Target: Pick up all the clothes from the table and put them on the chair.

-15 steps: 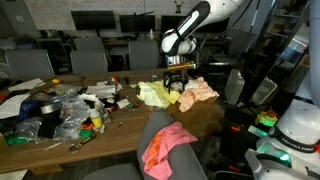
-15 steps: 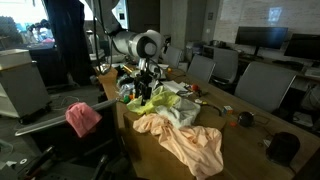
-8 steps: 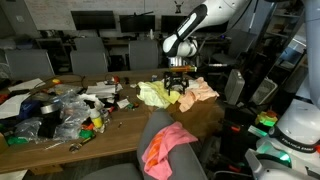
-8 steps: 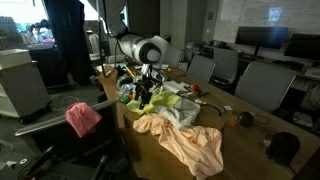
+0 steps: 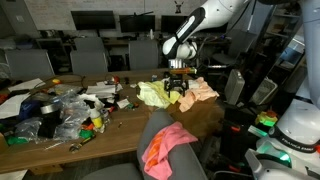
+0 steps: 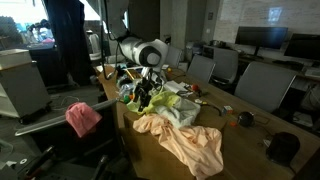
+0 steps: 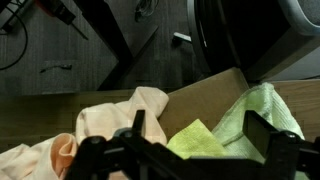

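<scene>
Right now your gripper hangs over the right end of the long brown wooden worktop, its jaws spread wide and pinching nothing. In the wrist view the two dark fingers stand well apart above the heap. The pale yellow-green fabric garment lies beneath them and off to the right, and the peach-orange fabric garment lies to the left. You cannot tell from any view whether the fingertips touch the cloth.

In both exterior views the clothes on the worktop are bunched together at that same end. The yellow-green one sits left of the gripper and the peach-orange one right of it. In an exterior view a white fabric garment lies crumpled between those two, and the peach-orange one spreads across the near corner of the worktop.

The pink fabric garment lies on the large grey upholstered office chair, which stands at the near side of the worktop, apart from the other clothes.

At the left end of the worktop sits a clutter of clear plastic bags and small colourful odds and ends. On the far side stand darker grey office chairs.
</scene>
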You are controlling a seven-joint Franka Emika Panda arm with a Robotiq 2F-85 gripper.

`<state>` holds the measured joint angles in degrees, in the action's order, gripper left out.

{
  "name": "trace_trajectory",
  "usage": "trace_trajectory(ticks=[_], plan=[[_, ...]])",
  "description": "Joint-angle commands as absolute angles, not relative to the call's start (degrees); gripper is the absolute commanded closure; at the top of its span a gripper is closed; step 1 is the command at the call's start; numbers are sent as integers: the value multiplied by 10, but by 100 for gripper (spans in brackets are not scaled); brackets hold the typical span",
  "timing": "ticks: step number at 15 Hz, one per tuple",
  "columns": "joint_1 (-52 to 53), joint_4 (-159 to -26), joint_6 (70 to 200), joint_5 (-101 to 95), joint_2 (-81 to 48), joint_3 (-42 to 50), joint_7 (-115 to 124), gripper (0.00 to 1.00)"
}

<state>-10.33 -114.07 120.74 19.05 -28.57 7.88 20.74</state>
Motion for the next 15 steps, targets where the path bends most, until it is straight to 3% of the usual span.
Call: trace_trajectory(ticks=[1,15], plan=[[-100,-1122,1201,189,-296,81,200,0],[-102,-1081,1210,179,-337,89,207,0]])
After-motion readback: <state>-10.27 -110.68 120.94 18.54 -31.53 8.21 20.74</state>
